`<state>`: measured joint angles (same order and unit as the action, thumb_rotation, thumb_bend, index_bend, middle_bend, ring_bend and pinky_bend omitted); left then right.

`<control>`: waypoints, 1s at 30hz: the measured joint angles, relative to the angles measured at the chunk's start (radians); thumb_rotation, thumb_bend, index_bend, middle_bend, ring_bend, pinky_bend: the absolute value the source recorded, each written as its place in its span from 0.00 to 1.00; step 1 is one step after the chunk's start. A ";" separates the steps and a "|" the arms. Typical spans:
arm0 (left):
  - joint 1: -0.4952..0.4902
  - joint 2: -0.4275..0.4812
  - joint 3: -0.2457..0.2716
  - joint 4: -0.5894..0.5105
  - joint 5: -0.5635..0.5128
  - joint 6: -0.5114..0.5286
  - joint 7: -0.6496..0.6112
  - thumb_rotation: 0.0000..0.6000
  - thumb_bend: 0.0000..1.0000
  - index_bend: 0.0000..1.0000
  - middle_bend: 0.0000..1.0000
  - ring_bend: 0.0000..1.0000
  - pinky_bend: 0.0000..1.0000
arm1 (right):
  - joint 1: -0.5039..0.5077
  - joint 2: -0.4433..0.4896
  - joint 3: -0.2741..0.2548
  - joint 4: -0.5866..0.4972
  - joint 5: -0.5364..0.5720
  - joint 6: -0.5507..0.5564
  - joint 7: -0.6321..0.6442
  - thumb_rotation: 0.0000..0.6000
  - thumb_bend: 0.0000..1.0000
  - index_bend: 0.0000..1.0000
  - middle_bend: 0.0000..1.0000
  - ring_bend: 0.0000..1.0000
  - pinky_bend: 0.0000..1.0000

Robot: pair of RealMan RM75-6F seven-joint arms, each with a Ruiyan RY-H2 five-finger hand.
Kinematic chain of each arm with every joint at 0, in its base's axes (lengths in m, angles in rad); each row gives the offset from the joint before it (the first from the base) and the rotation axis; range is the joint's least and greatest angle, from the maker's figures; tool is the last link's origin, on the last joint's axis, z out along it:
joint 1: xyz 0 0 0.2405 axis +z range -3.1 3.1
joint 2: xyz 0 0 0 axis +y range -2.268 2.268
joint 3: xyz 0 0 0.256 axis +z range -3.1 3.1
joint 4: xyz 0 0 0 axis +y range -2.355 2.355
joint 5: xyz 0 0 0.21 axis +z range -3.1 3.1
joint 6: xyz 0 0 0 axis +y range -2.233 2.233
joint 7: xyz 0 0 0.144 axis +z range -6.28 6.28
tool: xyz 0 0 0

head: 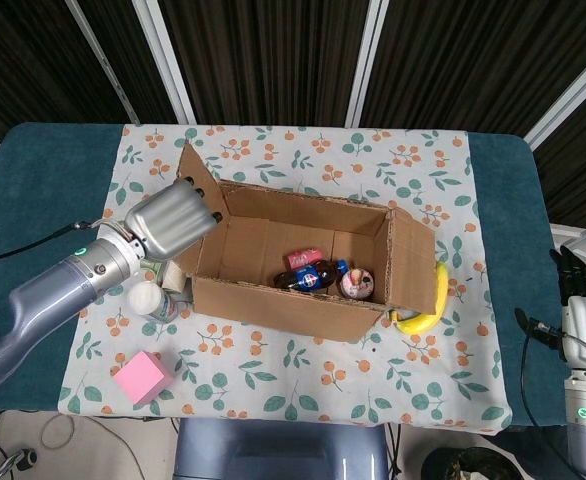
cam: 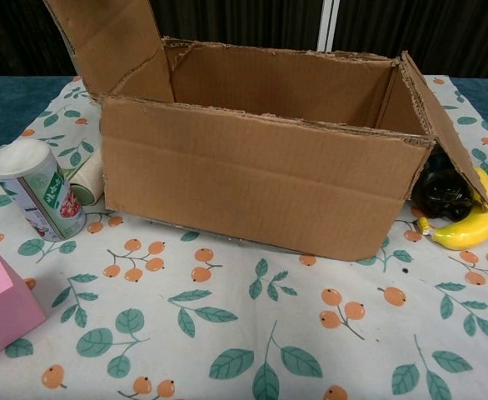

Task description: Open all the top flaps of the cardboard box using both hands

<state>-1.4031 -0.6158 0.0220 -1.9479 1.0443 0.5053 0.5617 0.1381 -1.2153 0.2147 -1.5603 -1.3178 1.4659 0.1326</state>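
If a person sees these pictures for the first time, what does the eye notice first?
First, the big cardboard box open in the middle of the floral tablecloth, a dark bottle lying inside. Next, the silver left hand pressing the box's left flap outward. Then the yellow banana against the box's right side and the pink cube near the front edge.

Head view high, looking down, chest view low, close, both sharing cardboard box (head: 308, 265).
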 measured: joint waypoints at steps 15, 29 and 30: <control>0.144 0.071 0.024 -0.031 0.039 0.033 -0.004 1.00 1.00 0.39 0.65 0.43 0.45 | -0.001 0.003 -0.001 -0.011 -0.005 -0.003 -0.001 1.00 0.34 0.00 0.00 0.00 0.22; 0.334 0.041 0.011 -0.020 0.060 0.210 -0.071 1.00 0.47 0.23 0.37 0.21 0.29 | 0.002 0.006 -0.001 -0.015 -0.006 -0.010 -0.017 1.00 0.34 0.00 0.00 0.00 0.22; 0.356 0.029 0.008 -0.022 0.059 0.249 -0.081 1.00 0.39 0.17 0.27 0.14 0.23 | 0.003 0.006 -0.003 -0.013 -0.009 -0.011 -0.023 1.00 0.34 0.00 0.00 0.00 0.22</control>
<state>-1.0472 -0.5872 0.0302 -1.9698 1.1036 0.7545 0.4806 0.1407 -1.2090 0.2116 -1.5729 -1.3266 1.4552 0.1096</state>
